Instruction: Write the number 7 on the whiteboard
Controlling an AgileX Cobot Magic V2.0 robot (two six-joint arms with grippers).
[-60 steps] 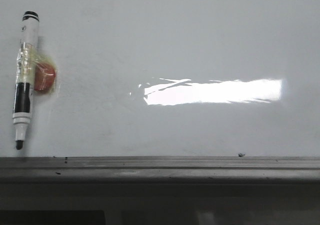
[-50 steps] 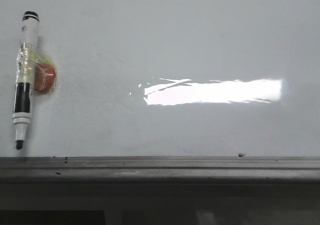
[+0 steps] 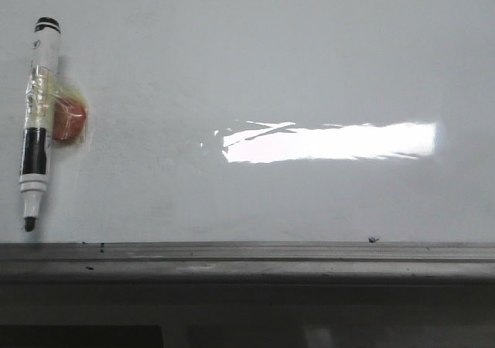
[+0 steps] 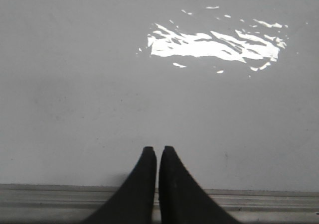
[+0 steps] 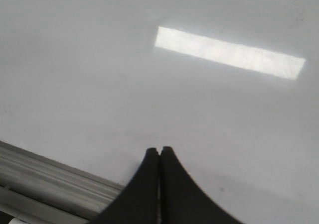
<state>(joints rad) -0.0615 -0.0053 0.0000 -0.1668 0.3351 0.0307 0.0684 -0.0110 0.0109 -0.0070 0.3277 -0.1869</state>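
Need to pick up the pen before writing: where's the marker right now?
In the front view the marker is at the far left of the whiteboard, upright with its tip down just above the ledge, a red magnet at its right side.

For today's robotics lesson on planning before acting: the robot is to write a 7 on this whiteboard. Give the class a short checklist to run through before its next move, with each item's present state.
1. Whiteboard bare where the 7 will go: ok, no writing visible.
2. Marker uncapped, tip exposed: ok.
3. Marker in a gripper: not ok, it hangs on the board by a red holder.
4. Left gripper open to grasp: not ok, fingers shut, empty.
5. Right gripper open: not ok, shut, empty.
6. Marker has ink: cannot tell.
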